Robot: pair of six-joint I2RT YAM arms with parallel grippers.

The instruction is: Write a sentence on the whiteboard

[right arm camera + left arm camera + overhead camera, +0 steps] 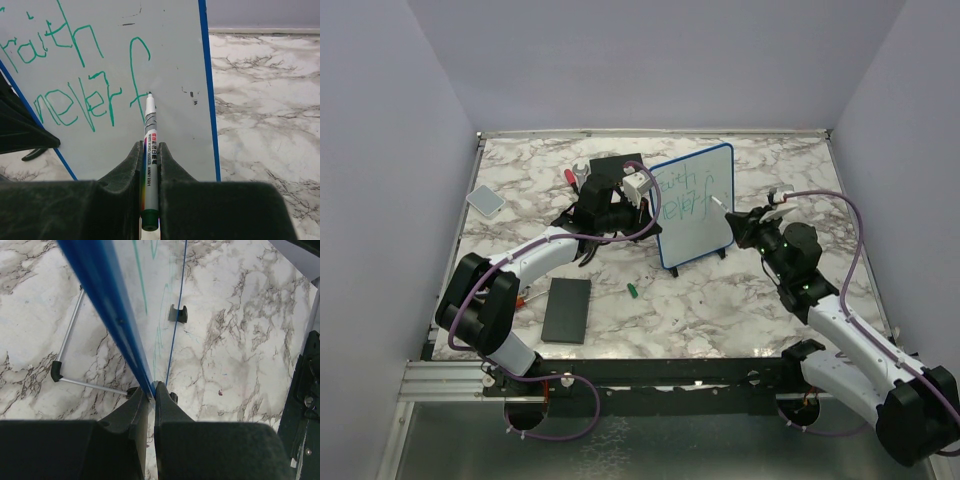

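Note:
The whiteboard (695, 205), blue-framed with black feet, stands upright near the table's middle. Its face (115, 75) carries the sentence (75, 75) in green: "faith" above, "never f" below. My left gripper (638, 188) is shut on the board's blue left edge (107, 310), pinched between the fingertips (151, 390). My right gripper (738, 222) is shut on a white marker (151, 150) with a green end. The marker's tip (149, 93) touches the board at the crossbar of the "f".
A flat black slab (566, 309) lies front left, a green marker cap (632, 289) beside it. A grey eraser pad (485, 201) sits at far left. A black slab with a red-handled tool and a wrench beside it lies behind my left gripper. The board's wire stand (70, 340) rests on the marble.

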